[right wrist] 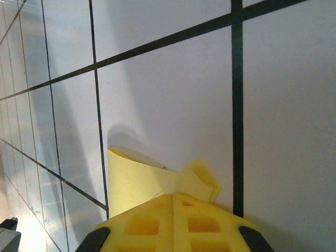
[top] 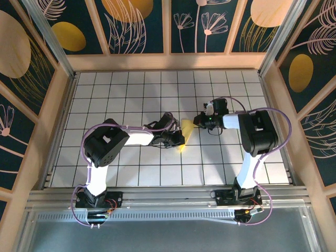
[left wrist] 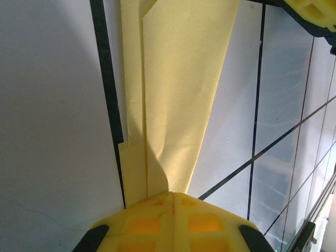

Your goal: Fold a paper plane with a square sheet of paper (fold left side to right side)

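Hidden: ends of your one folded yellow paper sheet (left wrist: 178,94)
Left tool (left wrist: 172,195): closed, pinching it
Right tool (right wrist: 173,197): closed, pinching it

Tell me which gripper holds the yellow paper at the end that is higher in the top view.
The right gripper, shut on the upper tip of the yellow paper. The left gripper pinches the paper lower down in that view.

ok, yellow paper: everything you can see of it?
The yellow paper is thin, matte, folded into a long tapered strip with layered lengthwise folds. It sits near the middle of the white gridded table. The left gripper is shut on its narrow end, the right gripper on the other, where a corner curls.
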You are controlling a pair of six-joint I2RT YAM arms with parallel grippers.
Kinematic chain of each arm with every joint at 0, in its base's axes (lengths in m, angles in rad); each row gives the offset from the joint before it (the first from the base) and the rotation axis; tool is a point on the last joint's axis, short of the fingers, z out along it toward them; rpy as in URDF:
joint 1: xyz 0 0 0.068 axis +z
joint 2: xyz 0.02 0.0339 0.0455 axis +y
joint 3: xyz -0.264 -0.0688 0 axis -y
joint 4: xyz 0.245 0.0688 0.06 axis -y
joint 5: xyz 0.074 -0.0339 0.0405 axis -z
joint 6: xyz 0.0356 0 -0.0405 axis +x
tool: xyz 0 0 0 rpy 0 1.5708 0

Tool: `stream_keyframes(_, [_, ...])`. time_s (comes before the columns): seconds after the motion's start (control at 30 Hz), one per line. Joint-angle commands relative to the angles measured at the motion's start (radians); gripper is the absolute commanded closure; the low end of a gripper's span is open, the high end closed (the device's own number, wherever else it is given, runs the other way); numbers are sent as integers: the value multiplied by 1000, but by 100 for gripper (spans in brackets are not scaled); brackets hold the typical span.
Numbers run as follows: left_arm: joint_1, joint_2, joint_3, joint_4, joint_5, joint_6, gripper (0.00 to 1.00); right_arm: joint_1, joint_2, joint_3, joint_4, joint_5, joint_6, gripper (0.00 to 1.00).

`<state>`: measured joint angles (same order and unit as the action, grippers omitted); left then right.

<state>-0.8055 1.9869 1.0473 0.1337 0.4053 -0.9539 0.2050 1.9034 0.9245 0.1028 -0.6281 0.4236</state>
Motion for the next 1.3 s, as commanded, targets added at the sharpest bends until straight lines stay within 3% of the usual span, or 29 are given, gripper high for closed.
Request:
stream_keyframes(0.0, [3, 46, -30, -157, -78, 8, 100, -39, 63, 44, 5, 116, -40, 100])
stream_keyframes(0.43, [4, 46, -32, -151, -75, 8, 100, -92, 143, 163, -41, 110, -58, 100])
stream_keyframes(0.67, [2, 41, -35, -143, -77, 6, 100, -103, 85, 204, -87, 103, -66, 100])
stream_keyframes(0.83, [-1, 38, -32, -143, -80, 7, 100, -82, -52, 75, -59, 55, -9, 100])
stream_keyframes(1.07, [-1, 33, -35, -143, -86, 8, 100, 36, -271, -165, 25, 18, 133, 100])
stream_keyframes(1.27, [-1, 30, -36, -141, -89, 6, 100, 134, -302, -232, 89, 37, 238, 100])
